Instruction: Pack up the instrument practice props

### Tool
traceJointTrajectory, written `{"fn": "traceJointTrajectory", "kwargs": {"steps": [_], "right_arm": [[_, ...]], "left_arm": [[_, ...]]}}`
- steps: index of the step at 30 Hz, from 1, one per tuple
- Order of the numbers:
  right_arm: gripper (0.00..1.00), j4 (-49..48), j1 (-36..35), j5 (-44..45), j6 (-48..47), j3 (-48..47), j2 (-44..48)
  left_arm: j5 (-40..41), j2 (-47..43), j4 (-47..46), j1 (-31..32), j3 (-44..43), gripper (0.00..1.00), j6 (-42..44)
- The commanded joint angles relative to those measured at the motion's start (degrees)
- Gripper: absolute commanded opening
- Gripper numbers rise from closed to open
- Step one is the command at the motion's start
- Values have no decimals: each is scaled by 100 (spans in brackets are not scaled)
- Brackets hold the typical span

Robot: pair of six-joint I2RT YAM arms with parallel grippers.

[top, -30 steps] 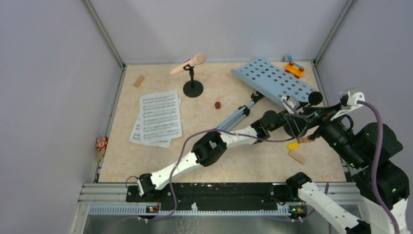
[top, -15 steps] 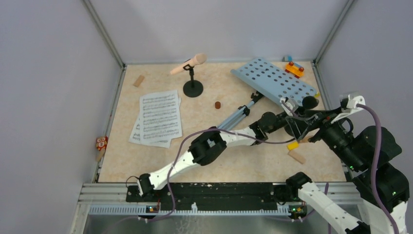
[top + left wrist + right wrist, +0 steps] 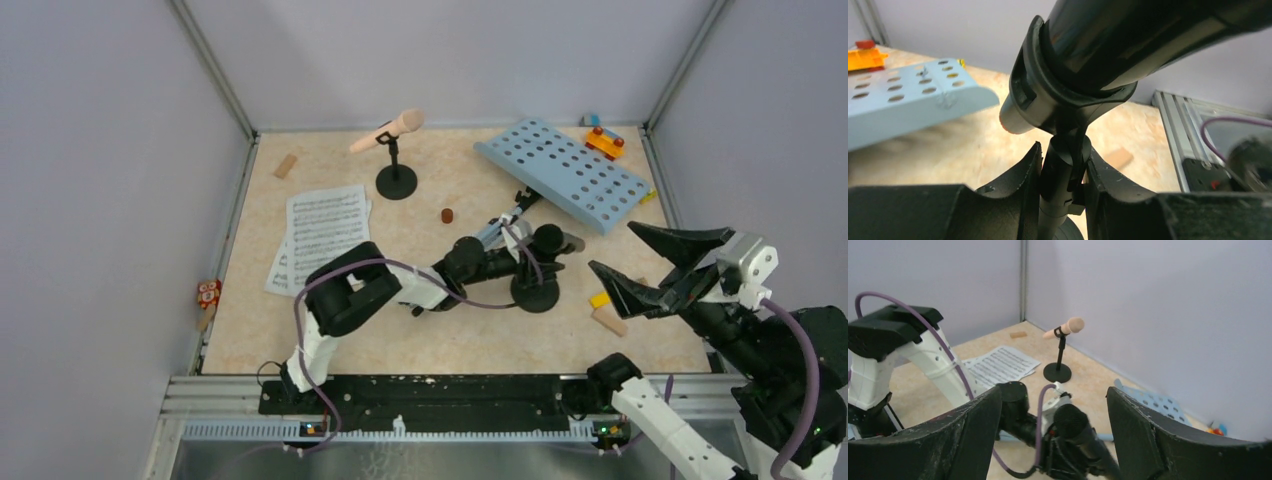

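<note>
My left gripper [image 3: 520, 263] is shut on the stem of a black round-based mic holder [image 3: 535, 293]; its jaws clamp the stem in the left wrist view [image 3: 1062, 155]. A black microphone [image 3: 548, 240] sits in the holder's clip [image 3: 1073, 95]. I cannot tell whether the base touches the table. My right gripper [image 3: 612, 247] is open and empty, raised to the right of the holder; the black microphone [image 3: 1075, 425] shows between its jaws. The light-blue rack [image 3: 565, 170] lies at the back right with its grey legs [image 3: 490, 235]. The beige microphone [image 3: 390, 128] stands in its holder [image 3: 396, 182]. Sheet music [image 3: 325, 240] lies on the left.
A yellow block [image 3: 600, 298] and a wooden block [image 3: 608, 320] lie under my right gripper. A small brown cylinder [image 3: 447, 215], a wooden block [image 3: 287, 165] and an orange-red toy [image 3: 604, 142] lie further back. A small patterned box [image 3: 208, 293] sits by the left wall.
My left arm has folded back to the left, carrying the black mic holder and microphone toward the table's middle. My right gripper has risen a little, still open wide.
</note>
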State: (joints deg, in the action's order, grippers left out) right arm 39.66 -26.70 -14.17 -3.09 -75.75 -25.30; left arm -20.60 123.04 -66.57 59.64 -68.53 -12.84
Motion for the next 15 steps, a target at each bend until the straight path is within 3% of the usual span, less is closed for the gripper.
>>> {"fn": "traceJointTrajectory", "kwargs": {"steps": [1, 5, 11, 15], "right_arm": [[76, -947, 34, -704, -613, 551, 211], [76, -815, 33, -928, -1052, 908, 49], [78, -860, 34, -2642, -2590, 1872, -10], [78, -1377, 35, -3170, -2898, 2570, -42]], "left_arm": [[-525, -1236, -191, -104, 1466, 0, 261], [-789, -2205, 449, -170, 2505, 0, 574], [-1045, -3213, 873, -266, 3453, 0, 809], [-952, -3570, 833, -299, 3884, 0, 796]]}}
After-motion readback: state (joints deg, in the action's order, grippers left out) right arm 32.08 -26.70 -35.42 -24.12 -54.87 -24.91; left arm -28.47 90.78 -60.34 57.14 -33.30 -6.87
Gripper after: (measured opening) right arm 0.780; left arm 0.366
